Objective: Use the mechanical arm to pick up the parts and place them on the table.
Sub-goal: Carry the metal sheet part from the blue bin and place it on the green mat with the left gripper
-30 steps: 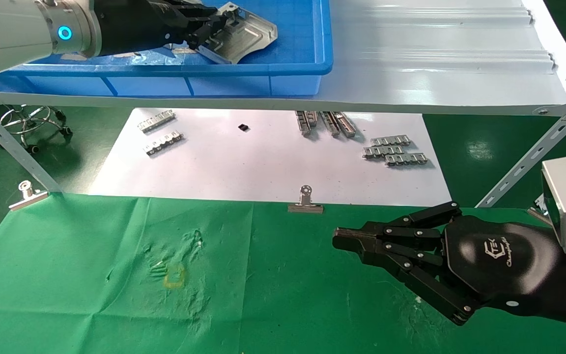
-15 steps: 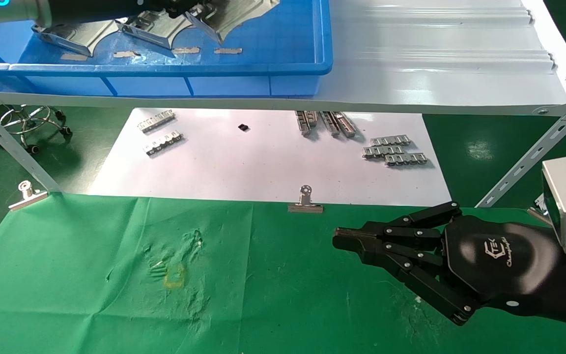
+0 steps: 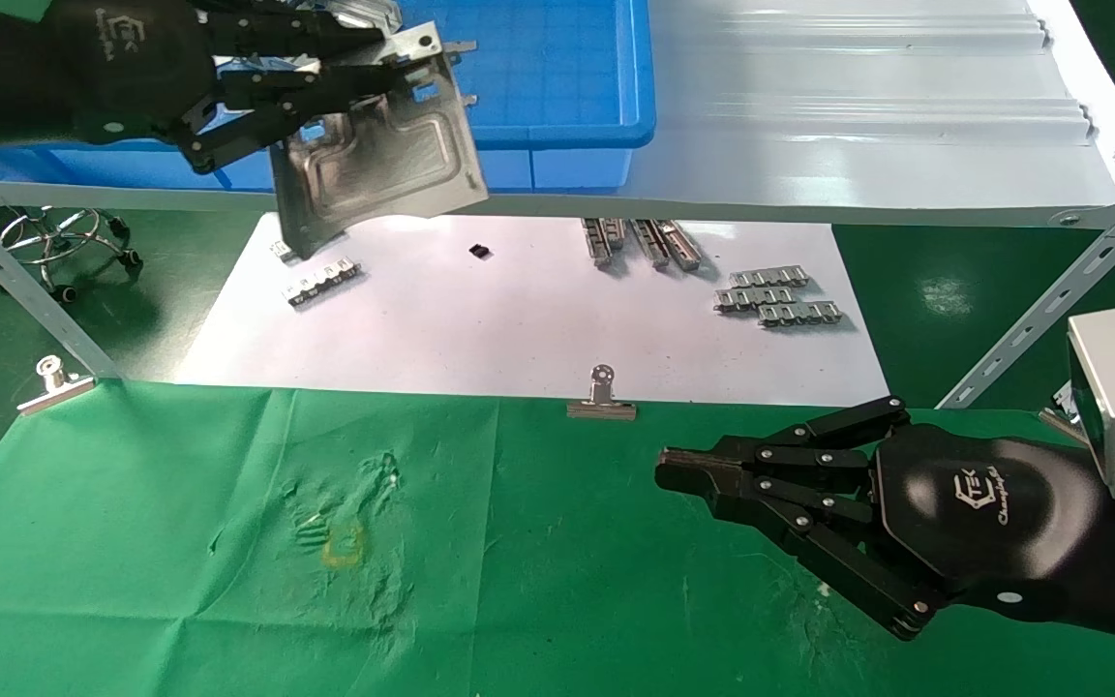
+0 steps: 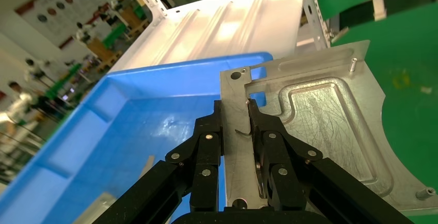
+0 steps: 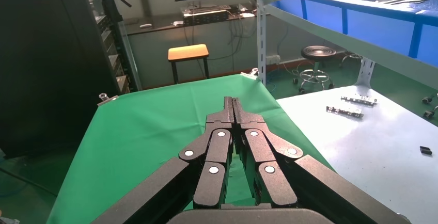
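The left gripper [image 3: 364, 58] pinches a stiff, slick-looking part [image 3: 378, 165] by its folded edge, hanging over the table's [image 3: 132, 542] far-left corner; it may swing. The right gripper [image 3: 683, 474] rests pressed together.

Right gripper [image 5: 233, 101], jaws pressed together, over the green table [image 5: 150, 126]; perhaps toothed strips [image 5: 351, 110] beyond

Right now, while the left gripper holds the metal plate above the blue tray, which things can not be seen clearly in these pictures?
- Head view: the stamped plate in the left gripper hides part of the blue tray; other plates there cannot be counted.
- Head view: one toothed strip is mostly behind the plate's corner.
- Head view: the small black item on the white paper is too small to identify.
- Right wrist view: parts on the shelf are cut off by the edge.
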Available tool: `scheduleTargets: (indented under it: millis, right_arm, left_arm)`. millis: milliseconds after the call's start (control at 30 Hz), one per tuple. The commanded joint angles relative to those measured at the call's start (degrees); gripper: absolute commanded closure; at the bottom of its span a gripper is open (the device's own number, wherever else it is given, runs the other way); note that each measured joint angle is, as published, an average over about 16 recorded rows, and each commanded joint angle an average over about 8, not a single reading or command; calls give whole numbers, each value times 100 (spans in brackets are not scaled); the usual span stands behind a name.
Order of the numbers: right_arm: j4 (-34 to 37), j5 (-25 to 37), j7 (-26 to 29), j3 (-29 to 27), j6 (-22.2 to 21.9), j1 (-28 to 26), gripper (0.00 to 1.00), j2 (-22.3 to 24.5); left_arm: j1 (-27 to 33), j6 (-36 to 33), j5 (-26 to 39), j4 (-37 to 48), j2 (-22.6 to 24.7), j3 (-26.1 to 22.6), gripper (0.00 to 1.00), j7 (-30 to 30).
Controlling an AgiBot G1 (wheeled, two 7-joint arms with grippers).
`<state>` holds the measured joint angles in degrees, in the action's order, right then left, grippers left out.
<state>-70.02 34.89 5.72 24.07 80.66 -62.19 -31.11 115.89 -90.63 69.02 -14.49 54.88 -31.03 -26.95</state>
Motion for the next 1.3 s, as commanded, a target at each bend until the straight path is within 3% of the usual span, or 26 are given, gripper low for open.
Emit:
scheduleTargets:
  millis: [33, 333, 500, 767, 1300]
  right_arm:
    - [0, 0, 0, 0, 0, 0, 100, 0]
    - [0, 0, 0, 0, 0, 0, 100, 0]
    - [0, 0, 0, 0, 0, 0, 100, 0]
    - [0, 0, 0, 0, 0, 0, 100, 0]
    - [0, 0, 0, 0, 0, 0, 100, 0]
  left_arm:
    - [-96, -145, -46, -179, -168, -7, 100, -255]
    - [-1185, -126, -1091, -2373, -1289, -861, 100, -601]
    - [-1650, -92, -1423, -3060, -1636, -1490, 100, -624]
    - [-2016, 190, -1356, -2973, -1689, -2130, 100, -786]
    - [-2670, 1335, -895, -2718, -1362, -2299, 100, -1473]
